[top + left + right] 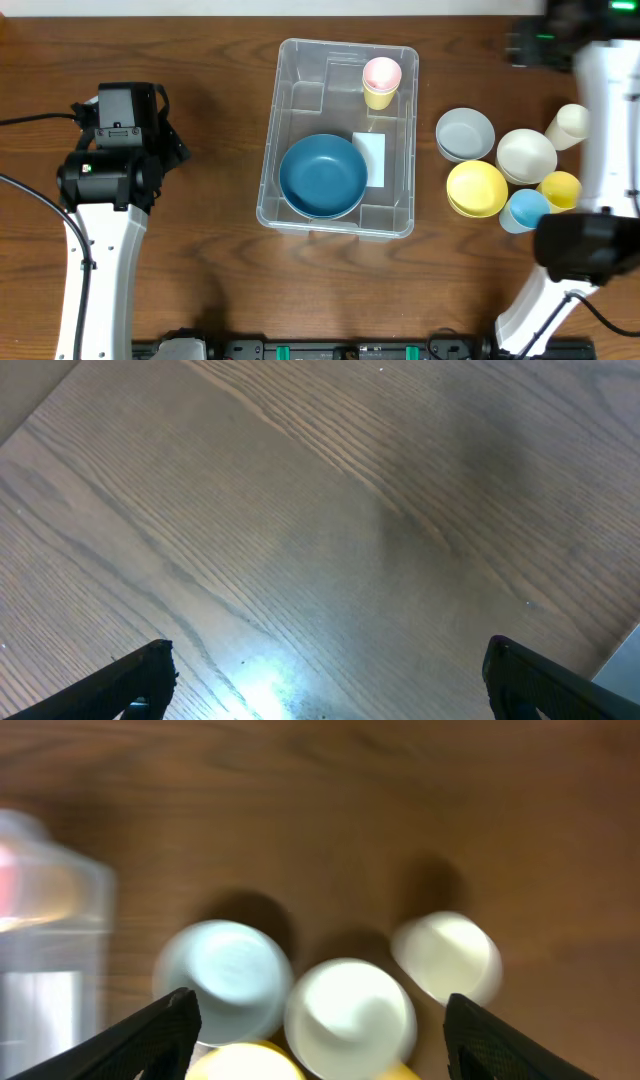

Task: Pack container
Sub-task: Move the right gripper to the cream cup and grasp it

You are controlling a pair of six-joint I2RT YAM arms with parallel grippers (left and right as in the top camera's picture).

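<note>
The container point(285, 120) is a large clear bin at the table's middle. It holds a blue bowl point(322, 176) and a pink cup nested in a yellow cup point(381, 80), and it has a white label point(369, 158). My left gripper point(325, 680) is open and empty over bare wood, left of the bin. My right gripper point(320, 1030) is open and empty, high above the bowls right of the bin. Its view is blurred. It shows the grey bowl point(225, 980), the cream bowl point(350, 1015), a cream cup point(447, 955) and the bin's edge point(50, 920).
Right of the bin stand a grey bowl point(465, 133), a cream bowl point(526, 155), a yellow bowl point(476, 188), a cream cup point(569, 124), a yellow cup point(560, 188) and a light blue cup point(525, 208). The right arm point(610, 100) runs along the right edge.
</note>
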